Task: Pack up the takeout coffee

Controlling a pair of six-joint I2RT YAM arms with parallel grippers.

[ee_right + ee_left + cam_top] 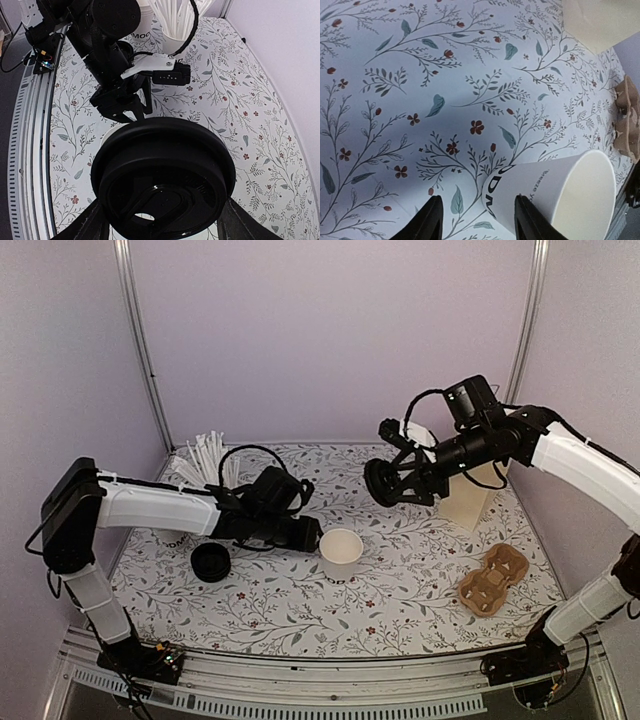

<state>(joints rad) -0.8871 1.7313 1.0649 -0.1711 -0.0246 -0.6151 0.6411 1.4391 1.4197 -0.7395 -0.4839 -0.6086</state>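
Brown cup carrier [493,580] lies on the floral worktop [400,610], below and nearer than the right pincer [162,215]. Left pincer [478,200] is half open and grips nothing. Takeout coffee cup [555,195], white with dark lettering and lidless, stands partly in its gap: close against one finger, clear of the other, contact unclear. Loose lid [211,562] rests back along the left arm. The right pincer is clamped on the black lid [162,175], held aloft beyond the cup. Paper bag [470,502] stands just behind it.
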